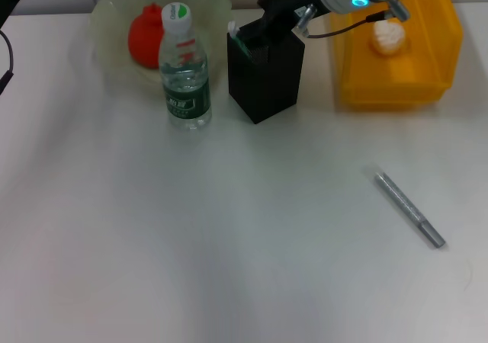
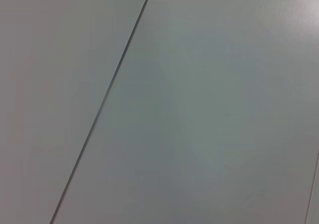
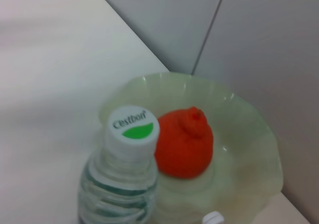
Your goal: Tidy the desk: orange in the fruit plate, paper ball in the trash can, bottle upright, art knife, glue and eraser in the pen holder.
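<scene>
The orange (image 1: 145,36) lies in the pale green fruit plate (image 1: 107,11) at the back left; it also shows in the right wrist view (image 3: 185,143). The clear bottle (image 1: 185,76) with a white cap stands upright in front of the plate. The black pen holder (image 1: 263,88) stands to its right, with a white and green item (image 1: 236,35) sticking out of its top. My right gripper (image 1: 268,19) hangs over the holder's opening. The grey art knife (image 1: 409,209) lies flat on the table at the right. The paper ball (image 1: 387,36) sits in the yellow trash can (image 1: 396,76).
My left arm (image 1: 15,0) is parked at the back left corner; its wrist view shows only grey wall panels (image 2: 199,109). The right arm reaches in from the back right over the trash can. The white table (image 1: 229,244) stretches in front.
</scene>
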Tool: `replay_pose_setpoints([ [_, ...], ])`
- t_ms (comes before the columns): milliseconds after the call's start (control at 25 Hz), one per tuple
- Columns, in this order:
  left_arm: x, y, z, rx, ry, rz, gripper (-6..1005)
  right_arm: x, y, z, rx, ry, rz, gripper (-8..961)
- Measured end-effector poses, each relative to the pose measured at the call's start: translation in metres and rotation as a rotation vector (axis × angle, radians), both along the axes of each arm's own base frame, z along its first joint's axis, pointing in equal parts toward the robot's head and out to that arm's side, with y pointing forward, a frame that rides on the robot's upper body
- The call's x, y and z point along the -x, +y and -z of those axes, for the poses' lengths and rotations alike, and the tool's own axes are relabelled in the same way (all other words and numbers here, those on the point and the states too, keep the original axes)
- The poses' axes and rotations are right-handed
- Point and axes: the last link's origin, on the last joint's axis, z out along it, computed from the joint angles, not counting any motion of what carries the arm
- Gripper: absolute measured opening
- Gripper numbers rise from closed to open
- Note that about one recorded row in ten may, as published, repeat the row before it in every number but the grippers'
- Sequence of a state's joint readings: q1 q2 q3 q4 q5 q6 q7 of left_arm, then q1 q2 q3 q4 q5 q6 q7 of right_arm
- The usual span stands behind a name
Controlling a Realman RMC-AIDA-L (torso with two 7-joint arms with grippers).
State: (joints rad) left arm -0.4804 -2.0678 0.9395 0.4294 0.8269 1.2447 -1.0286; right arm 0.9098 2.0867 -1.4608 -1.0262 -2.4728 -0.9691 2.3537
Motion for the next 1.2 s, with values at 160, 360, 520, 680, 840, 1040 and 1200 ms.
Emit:
replay_pose_setpoints([
  [160, 0.000, 0.000, 0.000, -0.002, 0.003, 0.000, 769, 0.000, -0.010, -0.008, 0.013, 0.033, 0.049, 599],
  [360, -0.001, 0.000, 0.001, 0.001, 0.004, 0.007, 769, -0.012, -0.040, -0.032, 0.027, 0.001, 0.283, 613],
  [520, -0.001, 0.000, 0.001, 0.004, 0.006, 0.007, 770, -0.030, -0.068, -0.049, 0.019, -0.097, 0.465, 612],
  [680, -0.001, 0.000, 0.002, 0.008, 0.011, 0.006, 769, -0.065, -0.089, -0.050, 0.044, -0.098, 0.619, 611],
  [840, -0.001, 0.000, 0.002, 0.008, 0.012, 0.006, 769, -0.082, -0.094, -0.040, 0.076, -0.071, 0.676, 610],
  [1040, -0.001, -0.001, 0.002, 0.008, 0.011, 0.010, 769, -0.099, -0.099, -0.024, 0.100, -0.099, 0.737, 608],
  [1200, 0.000, -0.002, 0.002, 0.008, 0.010, 0.008, 770, -0.100, -0.100, -0.024, 0.075, -0.117, 0.739, 607],
])
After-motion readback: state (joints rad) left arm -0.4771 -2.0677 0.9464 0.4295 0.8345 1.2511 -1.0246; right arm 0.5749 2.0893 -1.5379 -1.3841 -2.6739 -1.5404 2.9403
